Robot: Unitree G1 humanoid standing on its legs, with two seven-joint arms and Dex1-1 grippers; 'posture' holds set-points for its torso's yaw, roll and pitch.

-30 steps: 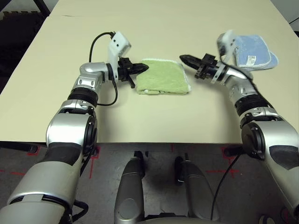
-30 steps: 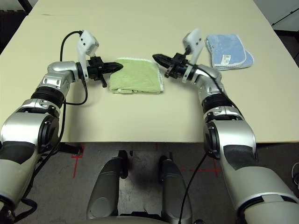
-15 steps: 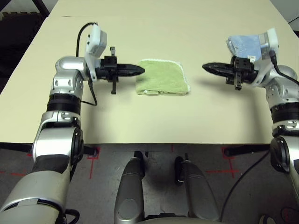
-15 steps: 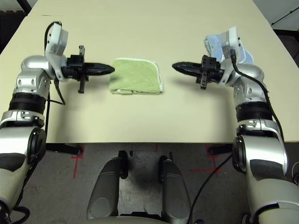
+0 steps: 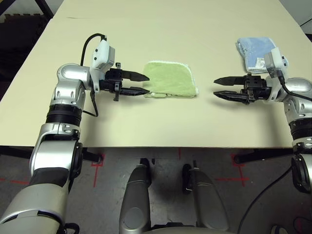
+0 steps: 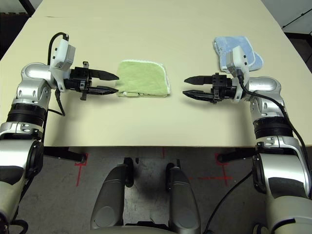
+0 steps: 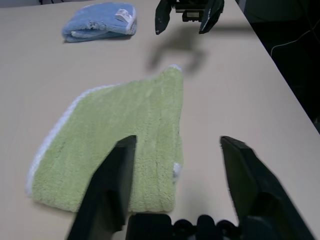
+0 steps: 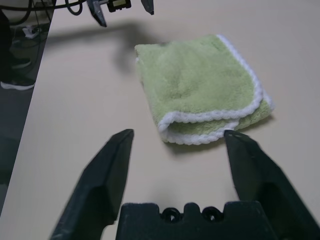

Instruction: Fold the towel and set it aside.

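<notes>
The light green towel (image 5: pixel 169 79) lies folded into a small square on the tan table (image 5: pixel 161 122), its white-stitched edges (image 8: pixel 210 117) stacked on the side facing my right gripper. My left gripper (image 5: pixel 147 84) is open just off the towel's left edge, its lower fingertip close to the cloth. To the towel's right, my right gripper (image 5: pixel 215 87) hovers open a short gap away and points at it. Neither gripper holds anything. The left wrist view shows the towel (image 7: pixel 115 135) in front of its fingers, with the right gripper (image 7: pixel 184 20) beyond.
A smaller light blue folded cloth (image 5: pixel 256 51) with a white tag lies at the back right, just behind my right wrist. The table's front edge (image 5: pixel 161 146) runs below both forearms. Dark floor drops off beyond the table's left side.
Both grippers have gone from shut to open. The right gripper has shifted a little toward the table's front edge. The towel has stayed where it was.
</notes>
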